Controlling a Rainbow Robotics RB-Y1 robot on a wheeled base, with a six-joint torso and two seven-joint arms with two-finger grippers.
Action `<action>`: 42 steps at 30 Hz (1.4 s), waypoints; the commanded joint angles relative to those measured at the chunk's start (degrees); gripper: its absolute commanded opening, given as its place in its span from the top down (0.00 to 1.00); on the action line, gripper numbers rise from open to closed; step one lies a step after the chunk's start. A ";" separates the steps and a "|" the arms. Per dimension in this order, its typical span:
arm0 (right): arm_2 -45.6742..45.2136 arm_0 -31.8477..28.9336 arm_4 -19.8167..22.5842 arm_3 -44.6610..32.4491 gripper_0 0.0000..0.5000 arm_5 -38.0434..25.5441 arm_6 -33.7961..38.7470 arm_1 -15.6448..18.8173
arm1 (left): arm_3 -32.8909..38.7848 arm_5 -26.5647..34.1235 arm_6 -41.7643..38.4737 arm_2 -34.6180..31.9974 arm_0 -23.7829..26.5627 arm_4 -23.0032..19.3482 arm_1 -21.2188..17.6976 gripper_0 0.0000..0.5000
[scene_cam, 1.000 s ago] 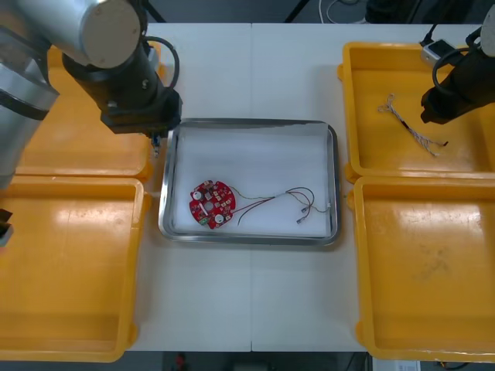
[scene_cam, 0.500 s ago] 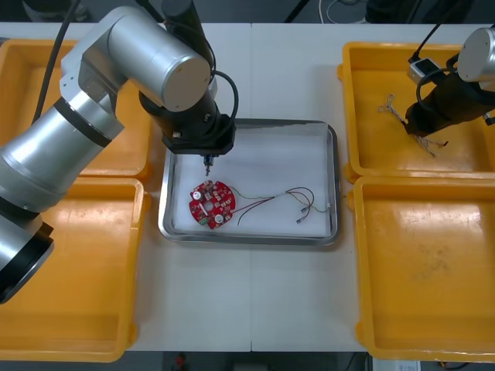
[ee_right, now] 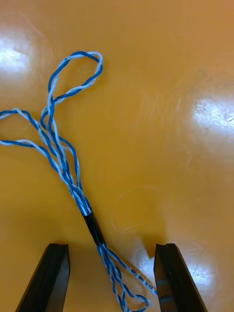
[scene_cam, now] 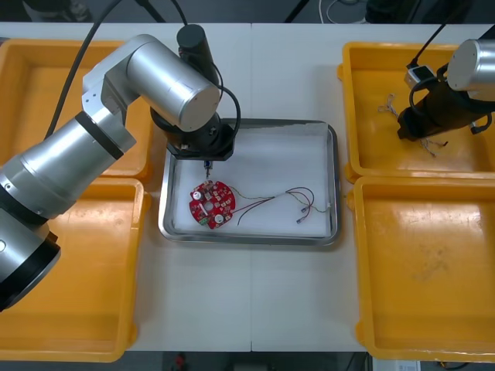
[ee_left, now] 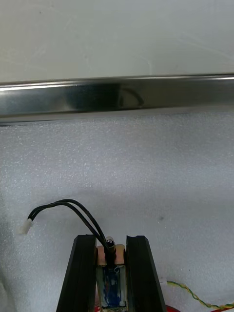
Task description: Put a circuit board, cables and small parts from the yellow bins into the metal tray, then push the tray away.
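My left gripper [scene_cam: 206,161] hangs over the far-left part of the metal tray [scene_cam: 249,124], just above the round red circuit board [scene_cam: 212,205]. In the left wrist view this gripper [ee_left: 111,273] is shut on a small metal part [ee_left: 111,256] with a black cable [ee_left: 73,209] looping out of it. A yellow and green cable [scene_cam: 282,201] lies in the tray beside the board. My right gripper [scene_cam: 410,130] is low over the far right yellow bin [scene_cam: 363,100]. It is open [ee_right: 111,278], with the twisted blue and white cable [ee_right: 63,151] running between its fingers.
The tray's shiny rim [ee_left: 117,97] lies beyond the left fingers, across white foam [ee_left: 156,170]. Two more yellow bins stand at the left [scene_cam: 69,263] and a bare one at the near right [scene_cam: 425,270]. White table shows in front of the tray.
My left arm swung right from the far left bin's edge to over the tray, carrying the small part. My right gripper shifted left and down onto the blue and white cable.
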State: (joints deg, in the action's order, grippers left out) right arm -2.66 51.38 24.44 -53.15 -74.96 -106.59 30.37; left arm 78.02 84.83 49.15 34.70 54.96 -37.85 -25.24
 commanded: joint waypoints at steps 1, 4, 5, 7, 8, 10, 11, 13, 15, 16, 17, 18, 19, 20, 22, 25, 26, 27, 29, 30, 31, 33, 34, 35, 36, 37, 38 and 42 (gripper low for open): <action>2.83 2.50 0.52 0.24 0.03 0.51 2.27 -0.14 | 0.11 -0.72 0.50 0.46 2.87 1.03 1.59 1.00; 1.95 2.50 0.52 1.73 0.07 0.69 1.92 -0.14 | 0.11 -0.63 0.77 0.46 2.87 1.12 1.59 0.99; 1.69 2.41 0.52 2.08 0.07 0.69 1.74 -0.14 | 0.11 -0.54 0.86 0.46 2.87 1.20 1.59 0.87; 1.43 2.50 0.52 2.88 0.07 0.78 1.56 -0.05 | 0.11 -0.54 0.86 0.46 2.78 1.29 1.59 0.31; 1.43 2.41 0.61 2.96 0.07 0.78 1.56 -0.05 | 0.11 -0.54 0.77 0.46 2.87 1.38 1.59 0.10; 1.34 2.23 0.61 3.05 0.07 0.86 1.74 0.04 | 0.11 -0.54 0.86 0.46 2.87 1.47 1.59 0.00; 1.07 2.15 0.61 3.14 0.07 0.86 1.74 0.04 | 0.11 -0.54 0.86 0.46 2.87 1.47 1.59 0.00; 0.46 1.80 0.70 3.14 0.07 0.95 1.56 0.13 | 0.11 -0.54 0.68 0.46 2.87 1.56 1.59 0.00; -0.42 1.27 0.79 3.05 0.16 1.04 1.39 0.30 | 0.11 -0.45 0.50 0.46 2.87 1.56 1.59 0.00; -0.77 1.09 0.79 3.14 0.49 1.21 1.21 0.30 | 0.11 -0.37 0.42 0.46 2.96 1.56 1.59 0.00; -0.86 0.92 0.79 3.05 0.95 1.30 1.04 0.30 | 0.20 -0.28 0.24 0.37 2.96 1.56 1.59 0.00; -0.95 0.74 0.88 3.05 1.00 1.48 0.86 0.39 | 0.29 -0.10 0.24 0.19 2.87 1.56 1.51 0.00; -0.95 0.48 0.88 3.05 1.00 1.65 0.60 0.39 | 0.47 0.16 0.15 -0.16 2.87 1.47 1.51 0.00; -0.95 0.48 0.88 3.05 1.00 1.65 0.51 0.39 | 0.73 0.51 -0.02 -0.69 2.96 1.38 1.42 0.00; -0.95 0.56 0.79 3.05 1.00 1.65 0.16 0.65 | 1.17 1.83 -0.11 -2.01 2.96 1.12 1.42 0.00; -1.03 0.48 0.61 1.21 1.00 0.69 -0.37 1.27 | 2.66 5.17 -0.55 -4.03 3.31 1.03 1.51 0.00; -1.12 0.56 0.52 0.68 1.00 0.07 -0.55 1.36 | 3.01 5.87 -0.73 -4.47 3.40 1.03 1.42 0.00; -1.30 0.48 0.35 -0.20 1.00 -0.89 -0.63 1.62 | 3.45 6.84 -0.90 -5.08 3.57 1.03 1.42 0.00; -2.35 0.48 0.08 -2.66 1.00 -4.15 -0.81 2.06 | 4.42 9.30 -1.25 -6.66 4.01 1.03 1.33 0.00; -3.32 0.48 0.00 -3.98 1.00 -6.08 -0.99 2.23 | 4.86 10.45 -1.34 -7.81 4.10 1.03 1.33 0.00; -4.11 0.39 -0.09 -5.21 1.00 -7.75 -1.07 2.32 | 5.21 11.32 -1.43 -8.77 4.28 1.03 1.24 0.00; -5.52 0.21 -0.09 -7.67 1.00 -10.65 -1.34 2.41 | 5.74 12.82 -1.43 -10.62 4.72 0.94 0.80 0.00; -6.31 0.21 -0.27 -9.34 1.00 -12.32 -1.51 2.41 | 6.00 13.70 -1.43 -11.85 4.98 0.94 0.45 0.00; -6.57 0.04 -0.27 -10.13 1.00 -13.11 -1.51 2.41 | 6.09 14.05 -1.34 -12.46 5.16 0.94 0.36 0.00; -7.01 -0.05 -0.36 -11.54 1.00 -14.69 -1.51 2.50 | 6.18 14.75 -1.17 -13.70 5.42 0.85 -0.08 0.00; -7.19 -0.05 -0.53 -12.42 1.00 -15.75 -1.60 2.59 | 6.18 15.10 -0.99 -14.57 5.60 0.76 -0.34 0.00; -7.10 0.04 -0.71 -13.30 1.00 -16.80 -1.78 2.67 | 6.27 15.45 -0.81 -15.63 5.68 0.68 -0.78 0.00; -7.10 0.04 -0.62 -18.31 1.00 -22.08 -2.22 3.11 | 6.27 15.89 0.06 -19.41 6.04 -0.03 -3.24 0.00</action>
State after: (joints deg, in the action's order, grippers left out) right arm -8.74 51.62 24.24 -66.64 -94.49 -105.96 30.95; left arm 82.07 100.08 49.16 18.49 57.63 -37.05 -25.43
